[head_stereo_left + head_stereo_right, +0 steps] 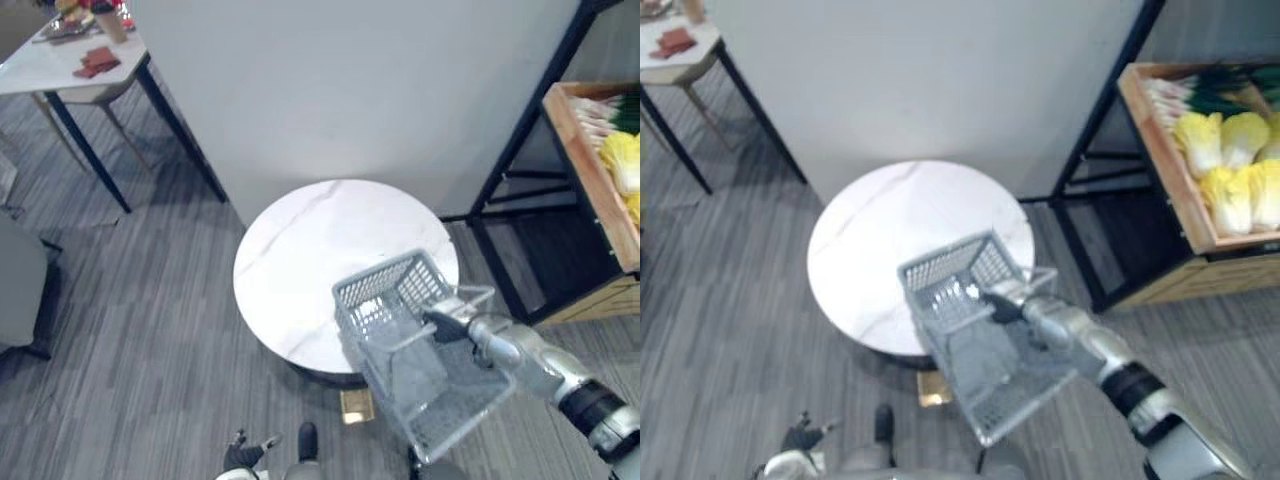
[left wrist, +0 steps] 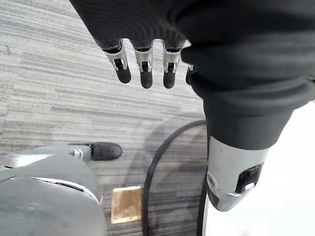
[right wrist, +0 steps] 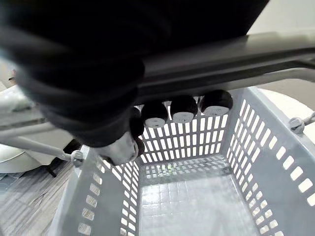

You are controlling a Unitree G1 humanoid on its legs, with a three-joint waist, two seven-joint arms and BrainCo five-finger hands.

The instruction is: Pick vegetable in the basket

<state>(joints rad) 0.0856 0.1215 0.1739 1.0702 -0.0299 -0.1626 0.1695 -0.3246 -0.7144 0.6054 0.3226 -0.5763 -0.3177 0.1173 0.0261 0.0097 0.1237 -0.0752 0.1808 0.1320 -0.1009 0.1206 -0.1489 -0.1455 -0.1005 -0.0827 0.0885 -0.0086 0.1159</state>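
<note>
One basket (image 1: 400, 375), moulded from grey plastic with slotted walls and a gridded floor, hangs at the lower right of the left eye view. The right hand (image 1: 1007, 304) carries it, fingers (image 3: 183, 109) curled round the grey handle (image 3: 236, 64). That hooked grasp lets the basket swing tilted, mouth up. Its upper corner overlaps the lower right rim of the round table (image 1: 300, 250), whose top is smooth, white and marble-veined. The right wrist view looks straight down inside: the floor is bare, so nothing has been picked yet.

The vegetables sit at the right edge of the right eye view, in a shallow wooden crate (image 1: 1155, 150) on a black metal shelf frame (image 1: 1090, 130), well apart from the basket. They are plump pale-yellow cabbages (image 1: 1225, 165) with crinkled leaves, and long green stalks (image 1: 1220, 100) above them. The crate slopes toward the front, probably so the produce can be reached from there.

The left hand (image 2: 142, 61) hangs idle over striped grey flooring, fingers straight and loosely side by side, holding nothing; it looks free to do the picking. A white side table (image 1: 40, 65) stands at upper left.
</note>
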